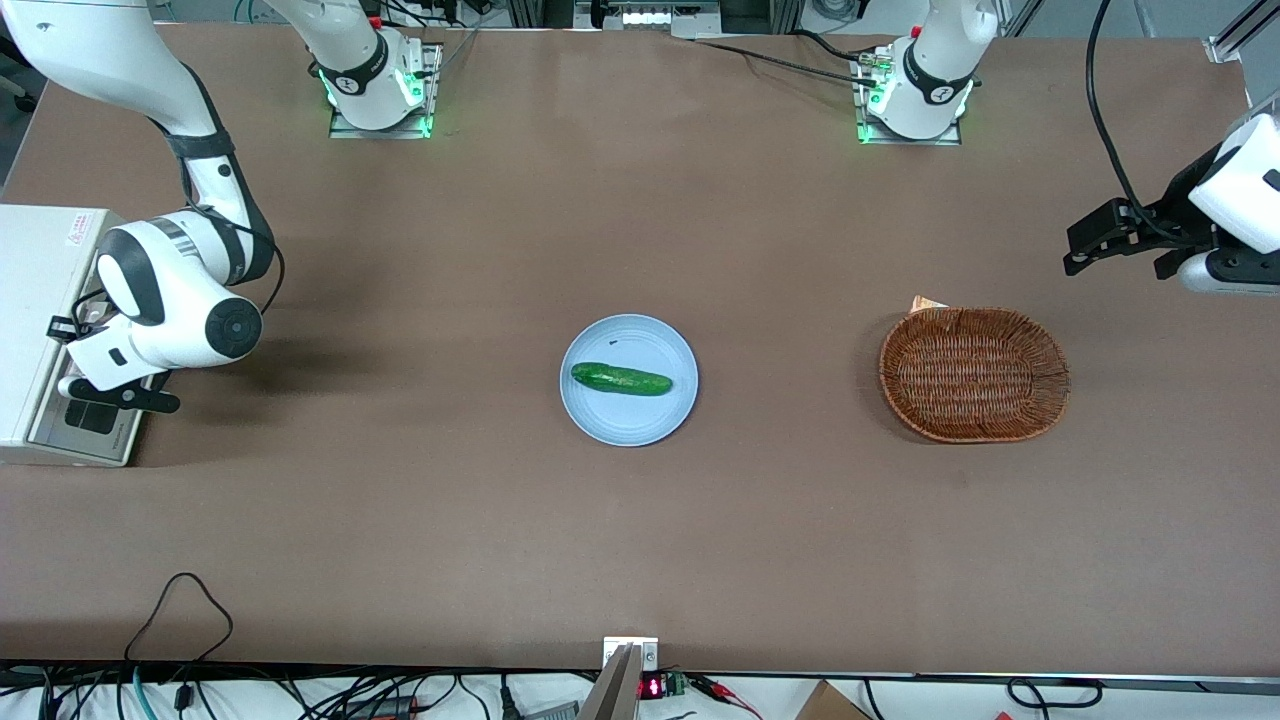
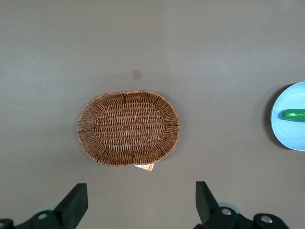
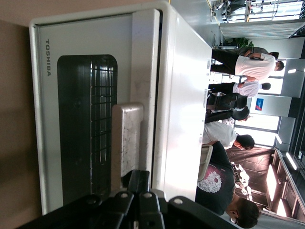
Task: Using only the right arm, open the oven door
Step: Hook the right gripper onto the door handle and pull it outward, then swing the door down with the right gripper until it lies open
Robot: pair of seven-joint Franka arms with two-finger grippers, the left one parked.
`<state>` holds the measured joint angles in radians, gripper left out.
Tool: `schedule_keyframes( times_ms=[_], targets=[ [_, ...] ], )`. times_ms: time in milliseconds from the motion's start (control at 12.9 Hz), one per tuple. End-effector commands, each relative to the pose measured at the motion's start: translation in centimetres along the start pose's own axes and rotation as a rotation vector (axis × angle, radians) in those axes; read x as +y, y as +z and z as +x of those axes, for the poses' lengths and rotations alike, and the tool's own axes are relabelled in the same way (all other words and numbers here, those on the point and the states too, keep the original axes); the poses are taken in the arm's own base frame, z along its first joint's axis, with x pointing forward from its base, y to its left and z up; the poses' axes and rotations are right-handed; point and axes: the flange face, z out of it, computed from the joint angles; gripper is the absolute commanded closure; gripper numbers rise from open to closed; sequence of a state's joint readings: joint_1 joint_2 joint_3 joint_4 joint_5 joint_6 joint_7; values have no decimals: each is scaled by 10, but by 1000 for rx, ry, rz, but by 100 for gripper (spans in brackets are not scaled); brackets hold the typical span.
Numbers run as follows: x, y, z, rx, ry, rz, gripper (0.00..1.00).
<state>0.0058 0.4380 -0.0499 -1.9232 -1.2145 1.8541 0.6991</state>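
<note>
1. The oven door (image 3: pixel 86 119) looks shut, flush with the front of the oven (image 1: pixel 40 260). The oven sits at the working arm's end of the table (image 1: pixel 640 550), and the door is directly in front of the pincer.
2. The right arm (image 1: pixel 170 300) reaches in front of the oven. The gripper (image 1: pixel 125 395) hangs in front of the door, right at the bar handle (image 3: pixel 126 138) and near one end of it. I cannot tell whether it touches.
3. Pincer state: I cannot tell whether it is spread, pressed together or pinching the bar.
4. Handling judgement: the door is a rigid metal frame around dark glass. It is stiff and not heavy, and it is probably hinged along the edge away from the handle.
5. The glass is the fragile part, so force belongs on the bar only. The bar looks smooth and dulled, so a grip may slip along it.
6. Best hold: around the bar near its middle, so the pull does not twist the door. The oven body looks light and may slide on the table if the pull is abrupt.
7. Writing: "TOSHIBA" is printed on the door frame beside the window. A red-marked sticker (image 1: pixel 80 232) sits on the oven top, above the pincer's level. Its text is unreadable.
8. A wire rack shows through the glass.
9. Well apart from the pincer, toward the parked arm's end, a pale blue plate (image 1: pixel 628 335) holds a cucumber (image 1: pixel 620 379).
10. A wicker basket (image 1: pixel 890 370) lies farther out still in that direction.
</note>
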Motion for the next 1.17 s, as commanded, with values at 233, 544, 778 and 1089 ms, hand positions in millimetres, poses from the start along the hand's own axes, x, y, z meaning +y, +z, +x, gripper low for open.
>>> schedule_keyframes(
  times_ms=[233,544,778,1089],
  targets=[
    [-26,-6,2,19,2,58,100],
    [-45,-13,1,22,-16,83,100],
    [-52,-19,3,29,-22,103,100],
    [-70,-28,3,17,-25,135,100]
  ],
)
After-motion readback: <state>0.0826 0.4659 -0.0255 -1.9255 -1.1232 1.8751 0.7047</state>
